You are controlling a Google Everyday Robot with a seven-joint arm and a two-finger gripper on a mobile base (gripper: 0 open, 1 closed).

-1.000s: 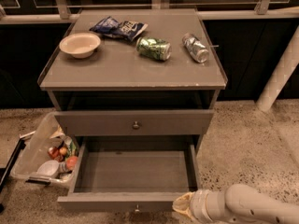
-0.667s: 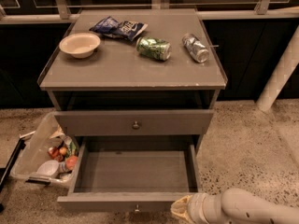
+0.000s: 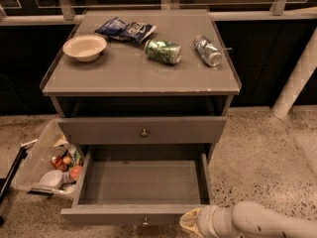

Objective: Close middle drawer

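The middle drawer (image 3: pixel 142 182) of the grey cabinet is pulled far out, and its bare grey inside is empty. Its flat front (image 3: pixel 124 213) faces me at the bottom of the view, with a small round knob (image 3: pixel 145 221) at centre. My gripper (image 3: pixel 190 222) is at the bottom right, at the right end of that front, on the end of the white arm (image 3: pixel 267 224). The drawer above (image 3: pixel 144 132) is shut.
On the cabinet top (image 3: pixel 124 78) lie a cream bowl (image 3: pixel 84 47), a blue chip bag (image 3: pixel 126 29), a green can (image 3: pixel 162 51) and a silver can (image 3: pixel 207 50). A clear bin (image 3: pixel 44 165) with fruit sits on the floor left of the drawer. A white post (image 3: pixel 297 78) stands at the right.
My gripper has shifted slightly left and down along the drawer front. The drawer looks equally far out.
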